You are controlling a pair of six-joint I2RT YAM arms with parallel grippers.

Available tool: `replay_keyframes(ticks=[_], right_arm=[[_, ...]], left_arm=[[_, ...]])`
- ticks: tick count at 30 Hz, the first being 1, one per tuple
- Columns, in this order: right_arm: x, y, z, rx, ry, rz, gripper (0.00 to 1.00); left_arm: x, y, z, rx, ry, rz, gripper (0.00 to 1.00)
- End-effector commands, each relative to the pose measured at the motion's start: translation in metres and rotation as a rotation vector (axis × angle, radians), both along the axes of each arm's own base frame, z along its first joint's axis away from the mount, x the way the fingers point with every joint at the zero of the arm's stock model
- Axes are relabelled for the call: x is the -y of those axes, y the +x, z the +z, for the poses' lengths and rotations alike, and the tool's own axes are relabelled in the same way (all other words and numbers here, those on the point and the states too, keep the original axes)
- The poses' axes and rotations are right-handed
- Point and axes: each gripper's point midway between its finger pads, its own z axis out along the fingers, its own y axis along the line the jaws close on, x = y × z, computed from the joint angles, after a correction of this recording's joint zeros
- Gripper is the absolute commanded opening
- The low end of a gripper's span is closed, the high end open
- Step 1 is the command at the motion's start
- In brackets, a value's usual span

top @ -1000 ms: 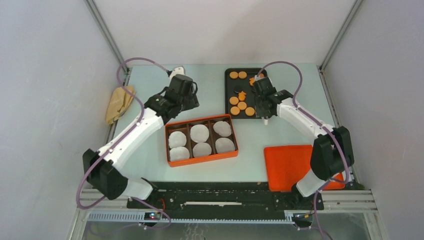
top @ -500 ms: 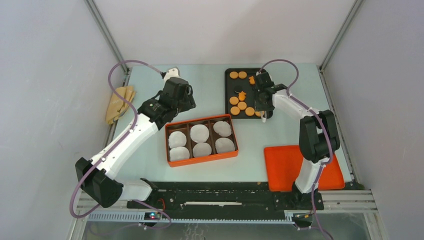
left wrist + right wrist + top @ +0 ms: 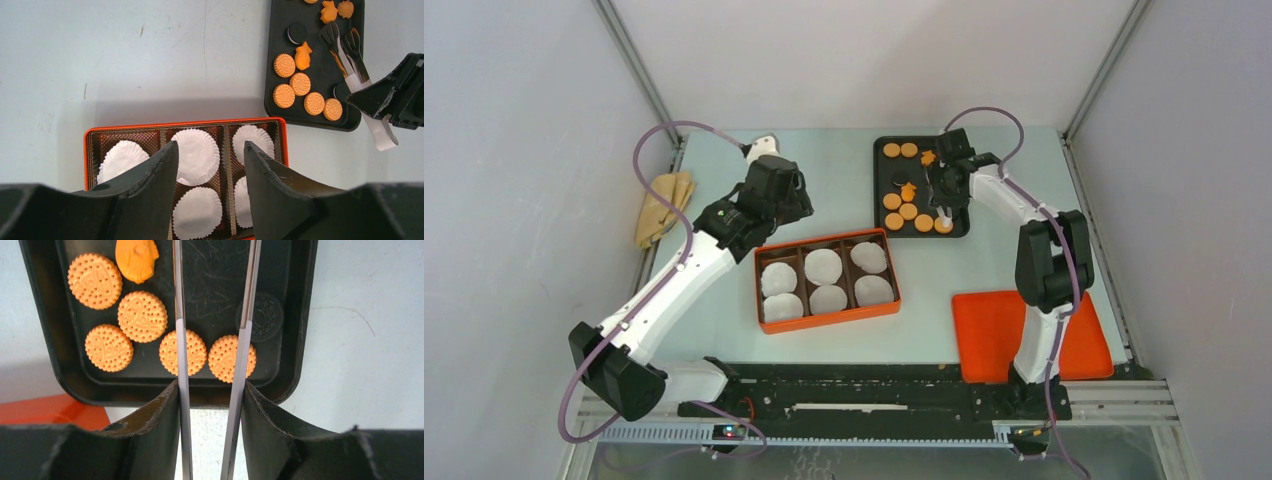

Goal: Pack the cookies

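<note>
Several round orange cookies [image 3: 908, 211] and a few black ones lie on a black tray [image 3: 876, 190] at the back of the table. My right gripper [image 3: 946, 186] hovers over the tray's right side, shut on a pair of tongs [image 3: 178, 340]. The tong arms stand apart above the cookies [image 3: 142, 316] and a black cookie [image 3: 260, 317]. My left gripper [image 3: 210, 150] is open and empty above the orange box [image 3: 180, 124], which holds several white paper liners [image 3: 197, 152]. The left wrist view also shows the tray [image 3: 320, 80] and the tongs [image 3: 357, 75].
The orange box [image 3: 825, 320] sits mid-table, just in front of the tray. A flat orange lid [image 3: 1014, 330] lies at the front right. A tan cloth [image 3: 662, 205] lies at the left edge. Grey walls enclose the table.
My right gripper has moved back and left with the tongs, from the tray's near right corner to over the tray. My left arm has shifted slightly left.
</note>
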Motion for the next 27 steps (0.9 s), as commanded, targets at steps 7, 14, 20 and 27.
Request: replay_keyframes(ticks=[7,14,20,27], right_arm=[[0.005,0.018,-0.012,-0.036,-0.002,-0.043,0.49],[-0.001,0.018,0.004,0.003,0.007,-0.02,0.35],[-0.019,-0.002,0.056,0.135,0.052,0.05,0.25],[-0.036,-0.045,0.099,0.197,0.13,0.136,0.2]], left_arm=[[-0.002,-0.004,-0.001,0.009,-0.005,0.002,0.56],[-0.001,-0.004,-0.003,0.002,-0.005,-0.002,0.54],[-0.009,-0.006,0.004,0.012,-0.023,0.01,0.53],[-0.041,0.002,-0.003,-0.008,-0.049,0.096,0.4]])
